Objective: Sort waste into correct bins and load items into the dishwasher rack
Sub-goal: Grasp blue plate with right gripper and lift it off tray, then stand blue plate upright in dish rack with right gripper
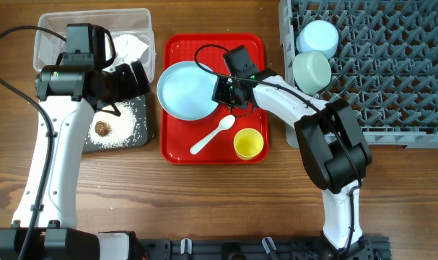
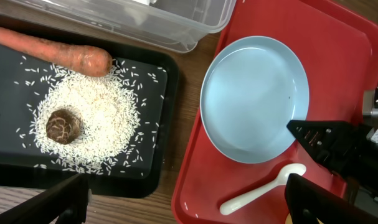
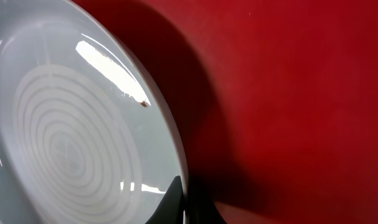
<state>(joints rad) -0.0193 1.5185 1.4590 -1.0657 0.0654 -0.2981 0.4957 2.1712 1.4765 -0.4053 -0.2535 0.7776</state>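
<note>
The pale blue plate (image 1: 186,90) lies on the red tray (image 1: 255,50), with the white spoon (image 1: 211,136) and the yellow cup (image 1: 248,143) in front of it. My right gripper (image 1: 222,90) is shut on the plate's right rim (image 3: 70,143), one finger on each side. My left gripper (image 1: 136,78) is open and empty above the black tray (image 1: 139,137), which holds rice (image 2: 95,106), the brown lump (image 2: 63,124) and the carrot (image 2: 51,53). Two pale blue bowls (image 1: 318,36) (image 1: 312,70) sit in the grey rack (image 1: 392,65). The red wrapper is not in view.
The clear tub (image 1: 132,22) at the back left holds the white napkin (image 1: 128,47). The rack fills the back right. Bare wooden table runs along the front. The left arm hides part of the tub and the black tray.
</note>
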